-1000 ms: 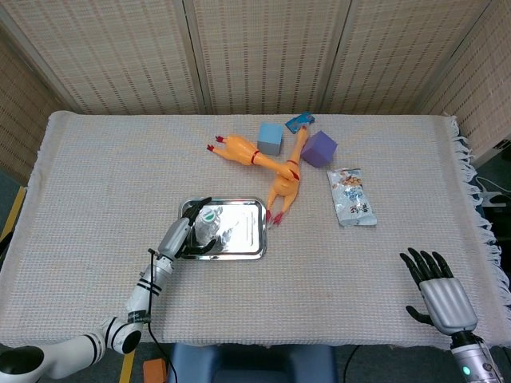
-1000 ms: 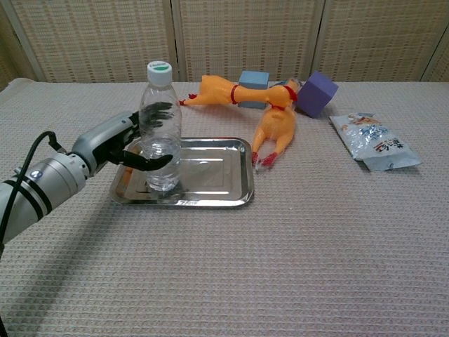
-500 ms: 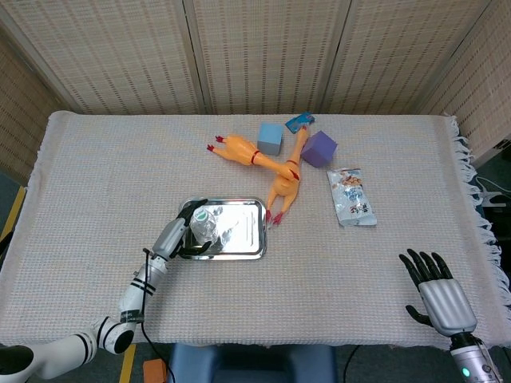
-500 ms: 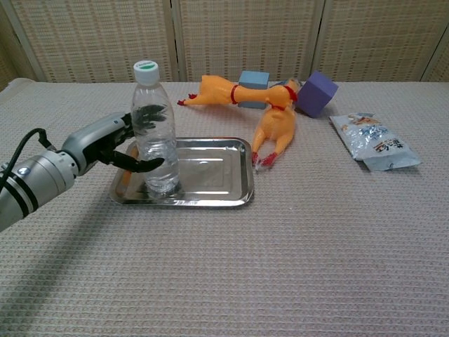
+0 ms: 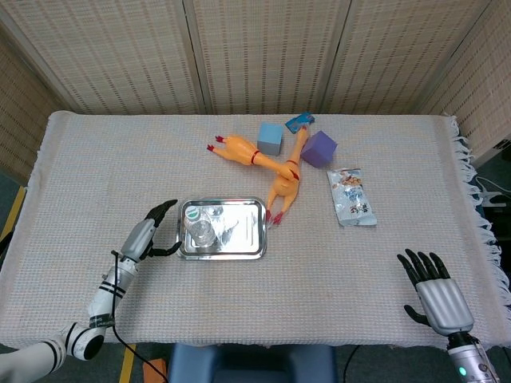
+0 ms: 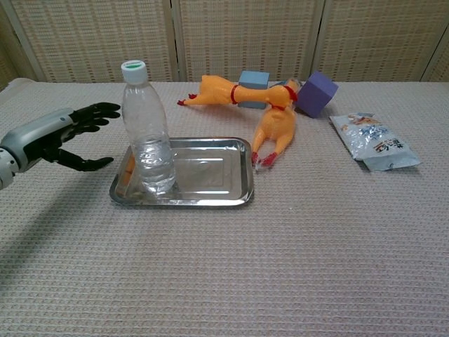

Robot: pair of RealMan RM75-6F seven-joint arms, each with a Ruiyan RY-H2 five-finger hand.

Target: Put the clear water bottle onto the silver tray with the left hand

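The clear water bottle [image 6: 147, 133] with a green-ringed white cap stands upright on the left part of the silver tray [image 6: 210, 175]; from the head view I see the bottle [image 5: 198, 225] from above on the tray [image 5: 239, 231]. My left hand [image 6: 59, 135] is open, fingers spread, well to the left of the bottle and not touching it; the head view shows the left hand [image 5: 148, 233] beside the tray's left edge. My right hand [image 5: 431, 291] rests open near the table's front right edge.
Two orange rubber chickens [image 5: 271, 171] lie behind the tray's right side, with a blue cube [image 5: 270, 138] and a purple cube [image 5: 318, 148] beyond them. A snack packet [image 5: 351, 197] lies to the right. The table's fringed edge [image 5: 483, 215] runs along the right.
My left hand has let go of the bottle and drawn back to the left, fingers opening. The bottle now stands alone on the tray. The right hand stayed put.
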